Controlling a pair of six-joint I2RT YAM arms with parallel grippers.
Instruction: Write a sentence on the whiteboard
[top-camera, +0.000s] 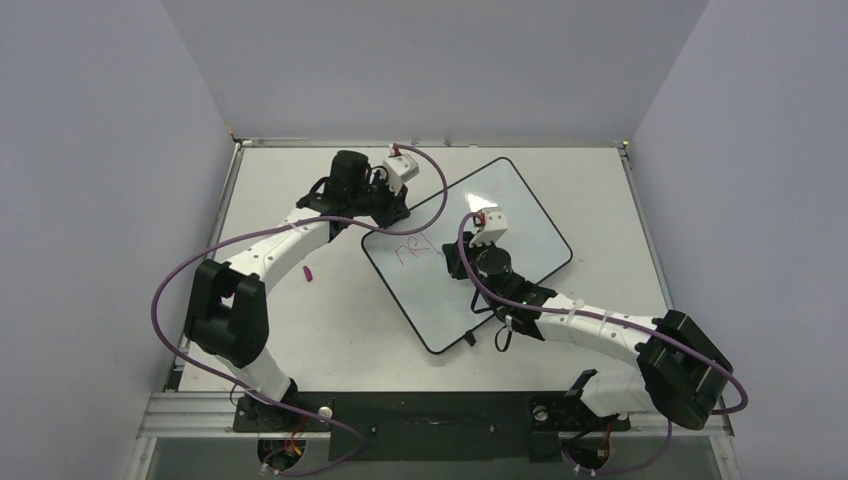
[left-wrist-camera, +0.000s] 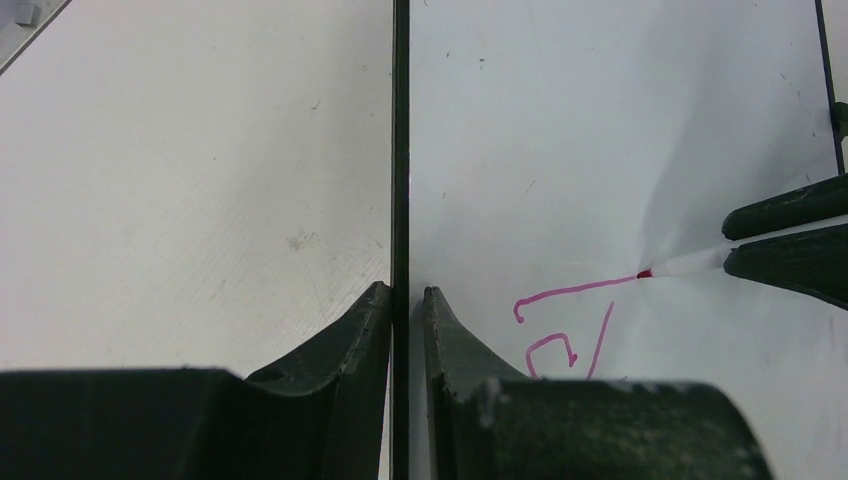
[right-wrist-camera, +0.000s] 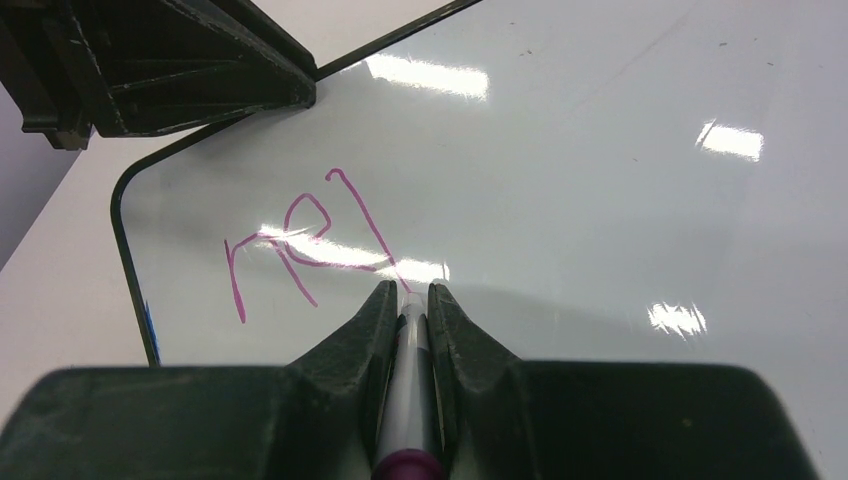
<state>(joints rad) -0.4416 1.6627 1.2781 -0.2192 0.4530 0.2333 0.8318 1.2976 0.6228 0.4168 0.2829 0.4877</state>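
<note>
The whiteboard (top-camera: 510, 215) lies tilted on the table, glossy white with a thin black frame. My left gripper (top-camera: 392, 222) is shut on its upper-left edge; in the left wrist view the jaws (left-wrist-camera: 405, 295) pinch the black frame (left-wrist-camera: 401, 150). My right gripper (top-camera: 462, 252) is shut on a white marker pen (right-wrist-camera: 408, 380) with a pink end, its tip (left-wrist-camera: 645, 273) touching the board. The sentence (top-camera: 410, 250) is a few pink strokes near the board's left corner, also in the right wrist view (right-wrist-camera: 300, 245) and the left wrist view (left-wrist-camera: 565, 320).
A small pink marker cap (top-camera: 309, 273) lies on the table left of the board. The left gripper's body (right-wrist-camera: 170, 60) stands over the board's corner in the right wrist view. Grey walls enclose the table on three sides.
</note>
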